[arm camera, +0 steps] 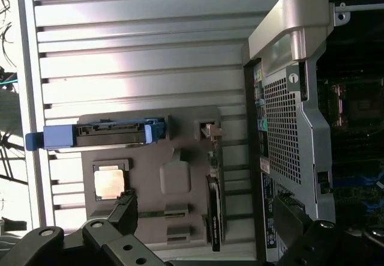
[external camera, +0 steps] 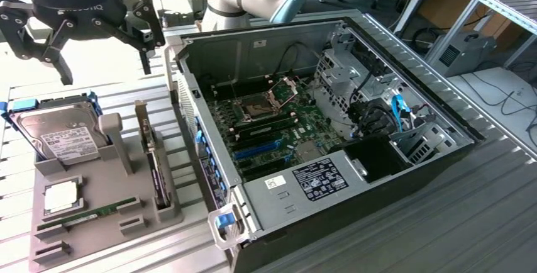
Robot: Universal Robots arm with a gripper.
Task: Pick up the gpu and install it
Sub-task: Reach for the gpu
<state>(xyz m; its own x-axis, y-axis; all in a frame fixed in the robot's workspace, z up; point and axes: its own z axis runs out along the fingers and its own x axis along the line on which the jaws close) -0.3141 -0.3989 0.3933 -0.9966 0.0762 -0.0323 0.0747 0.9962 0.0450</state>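
1. The slatted metal bench [external camera: 470, 222] carries everything.
2. An open computer case [external camera: 336, 128] lies on its side at the exterior view's right, with its motherboard exposed.
3. A grey holder [external camera: 92, 241] sits at the exterior view's left, just beside the case.
4. The gripper [external camera: 105, 65] hangs above the holder's far end, its fingers spread wide and holding nothing.
5. A silver hard drive [external camera: 63, 139] in a blue frame rests in the holder's far left part.
6. The gpu [external camera: 153, 166] stands on edge in the holder's slot nearest the case. It is a thin, dark board with a silver bracket at its far end, and it is apart from the gripper.
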